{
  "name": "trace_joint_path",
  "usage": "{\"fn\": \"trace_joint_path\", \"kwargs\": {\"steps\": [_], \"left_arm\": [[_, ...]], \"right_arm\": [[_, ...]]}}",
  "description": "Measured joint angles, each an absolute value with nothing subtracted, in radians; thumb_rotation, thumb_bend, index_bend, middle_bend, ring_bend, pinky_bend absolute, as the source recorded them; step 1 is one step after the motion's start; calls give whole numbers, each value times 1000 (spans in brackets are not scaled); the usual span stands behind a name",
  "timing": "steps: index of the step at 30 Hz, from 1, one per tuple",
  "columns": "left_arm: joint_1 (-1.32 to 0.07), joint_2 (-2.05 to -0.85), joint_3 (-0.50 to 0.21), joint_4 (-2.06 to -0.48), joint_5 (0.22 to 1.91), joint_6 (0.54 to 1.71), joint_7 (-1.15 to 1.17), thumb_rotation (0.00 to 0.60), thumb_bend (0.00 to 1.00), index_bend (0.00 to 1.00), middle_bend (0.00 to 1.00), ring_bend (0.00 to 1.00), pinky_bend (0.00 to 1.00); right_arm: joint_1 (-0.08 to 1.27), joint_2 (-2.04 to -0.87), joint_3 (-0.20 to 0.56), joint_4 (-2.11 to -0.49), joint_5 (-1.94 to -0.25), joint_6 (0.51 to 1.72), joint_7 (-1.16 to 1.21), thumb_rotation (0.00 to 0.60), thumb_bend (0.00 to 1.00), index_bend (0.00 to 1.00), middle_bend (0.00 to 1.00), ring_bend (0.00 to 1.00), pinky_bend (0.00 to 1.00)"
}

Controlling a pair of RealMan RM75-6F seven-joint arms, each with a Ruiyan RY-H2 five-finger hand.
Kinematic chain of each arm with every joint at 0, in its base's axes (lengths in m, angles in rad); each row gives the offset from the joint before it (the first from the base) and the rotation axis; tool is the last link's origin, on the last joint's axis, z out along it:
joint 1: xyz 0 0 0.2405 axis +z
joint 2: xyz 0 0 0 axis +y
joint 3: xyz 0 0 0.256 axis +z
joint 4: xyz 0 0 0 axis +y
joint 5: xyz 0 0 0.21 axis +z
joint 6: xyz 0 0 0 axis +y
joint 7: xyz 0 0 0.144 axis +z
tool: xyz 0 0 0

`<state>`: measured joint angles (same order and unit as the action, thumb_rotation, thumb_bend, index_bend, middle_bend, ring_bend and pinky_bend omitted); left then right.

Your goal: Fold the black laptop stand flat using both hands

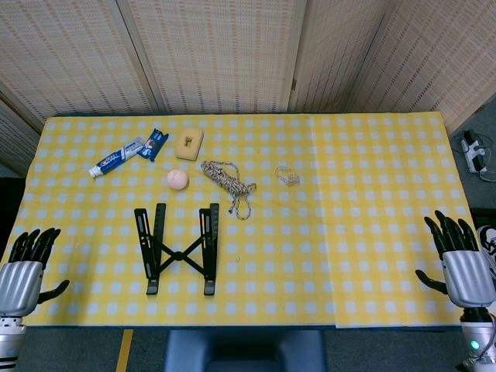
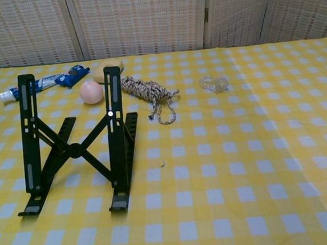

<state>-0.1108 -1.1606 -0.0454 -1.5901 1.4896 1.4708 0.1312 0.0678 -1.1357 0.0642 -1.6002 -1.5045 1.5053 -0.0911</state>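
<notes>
The black laptop stand point(image 1: 180, 249) stands unfolded on the yellow checked tablecloth, left of centre near the front edge. In the chest view the laptop stand point(image 2: 74, 146) shows two raised rails joined by a crossed brace. My left hand point(image 1: 25, 273) hovers at the table's front left corner, fingers spread, holding nothing, well left of the stand. My right hand point(image 1: 459, 263) hovers at the front right corner, fingers apart and empty, far from the stand. Neither hand appears in the chest view.
Behind the stand lie a toothpaste tube point(image 1: 116, 157), a blue packet point(image 1: 153, 143), a pink ball point(image 1: 177, 179), a tan block point(image 1: 189, 143), a bundle of rope point(image 1: 229, 183) and a small clear item point(image 1: 287, 175). Woven screens close off the back.
</notes>
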Motion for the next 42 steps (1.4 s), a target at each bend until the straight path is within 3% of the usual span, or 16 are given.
{"fn": "trace_joint_path", "kwargs": {"steps": [18,22,33,42], "left_arm": [[-152,-1171,-52,-1572,1514,1435,94,600,206,71,120,74,9],[-176,-1173,-57,-1565,1520,1405,25,600,209,75,120,96,63],[-287,-1206,-78,-1500,1504,1228,-267,600,216,0,115,83,126],[-364,-1301,-105,-1395,1427,1139,-115,600,215,0,98,75,122]], "right_arm": [[54,-1119,61,-1611,-1529,1536,-87,600,183,0,40,70,0],[55,-1110,61,-1618,-1537,1538,-85,600,183,0,40,71,0],[81,-1098,62,-1620,-1557,1508,-50,600,183,0,40,73,0],[85,-1104,61,-1604,-1554,1500,-32,600,183,0,40,73,0]]}}
